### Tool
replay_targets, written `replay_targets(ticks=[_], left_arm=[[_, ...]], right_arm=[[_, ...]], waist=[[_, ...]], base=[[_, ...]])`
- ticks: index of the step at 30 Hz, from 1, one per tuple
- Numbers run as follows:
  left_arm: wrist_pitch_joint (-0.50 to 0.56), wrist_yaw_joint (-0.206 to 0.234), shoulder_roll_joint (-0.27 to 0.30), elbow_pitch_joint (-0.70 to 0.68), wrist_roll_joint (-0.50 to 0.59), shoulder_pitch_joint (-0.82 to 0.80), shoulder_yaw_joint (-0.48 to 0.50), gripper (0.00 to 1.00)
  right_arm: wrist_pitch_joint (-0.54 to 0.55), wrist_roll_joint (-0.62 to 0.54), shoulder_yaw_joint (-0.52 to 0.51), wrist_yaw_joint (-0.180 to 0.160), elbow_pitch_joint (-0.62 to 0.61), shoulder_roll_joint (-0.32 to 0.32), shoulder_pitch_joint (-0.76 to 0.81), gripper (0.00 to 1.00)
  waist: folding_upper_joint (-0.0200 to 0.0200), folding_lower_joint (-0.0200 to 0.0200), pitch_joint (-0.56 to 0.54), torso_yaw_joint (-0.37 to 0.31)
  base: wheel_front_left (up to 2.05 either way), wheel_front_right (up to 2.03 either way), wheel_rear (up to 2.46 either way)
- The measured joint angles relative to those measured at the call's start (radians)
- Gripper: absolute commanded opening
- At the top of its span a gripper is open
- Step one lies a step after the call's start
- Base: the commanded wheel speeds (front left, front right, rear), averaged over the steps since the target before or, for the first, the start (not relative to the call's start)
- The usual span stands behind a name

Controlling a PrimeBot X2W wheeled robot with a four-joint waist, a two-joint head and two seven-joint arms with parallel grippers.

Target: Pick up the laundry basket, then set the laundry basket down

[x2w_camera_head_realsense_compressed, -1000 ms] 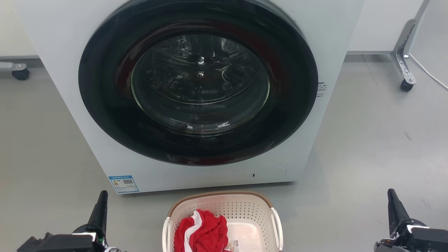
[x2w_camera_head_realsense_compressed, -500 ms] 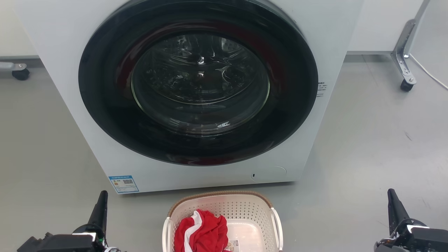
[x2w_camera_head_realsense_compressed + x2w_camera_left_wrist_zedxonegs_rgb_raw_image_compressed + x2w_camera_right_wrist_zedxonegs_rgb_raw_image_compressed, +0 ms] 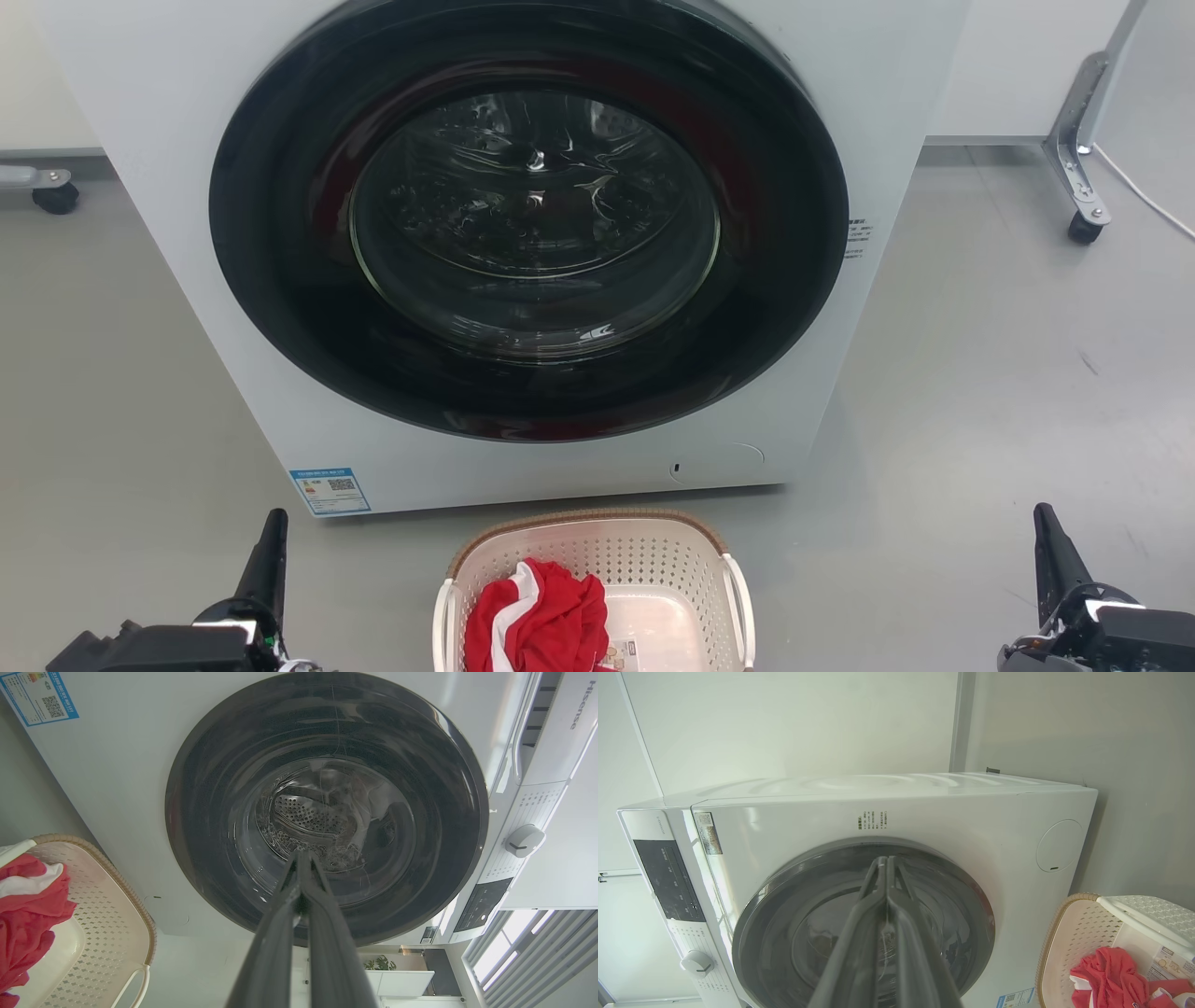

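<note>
— Laundry basket [image 3: 597, 558]: which way does it point?
— Its brown-trimmed rounded end faces 12 o'clock, toward the washing machine [image 3: 159, 177]. White handles sit at 3 and 9 o'clock. The near end is cut off, so I cannot tell its long axis.
— Where is it?
— Upright on the grey floor [image 3: 980, 392] at 6 o'clock in the head view, near the machine, apart from it.
— Contents?
— A crumpled red and white cloth [image 3: 541, 621] toward 9 o'clock; a label sticker [image 3: 627, 647] on the bare base.
— Hands?
— Left hand [image 3: 274, 523] at 7 o'clock, right hand [image 3: 1044, 523] at 5, both well apart from the basket, fingers aimed at 12, pressed together, gripping nothing.
</note>
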Motion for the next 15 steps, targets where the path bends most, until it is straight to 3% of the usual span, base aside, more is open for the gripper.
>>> replay_targets(ticks=[15], left_arm=[[0.0,0.0,0.0,0.0,0.0,0.0,0.0,0.0]], right_arm=[[0.0,0.0,0.0,0.0,0.0,0.0,0.0,0.0]], waist=[[0.0,0.0,0.0,0.0]], base=[[0.0,0.0,0.0]])
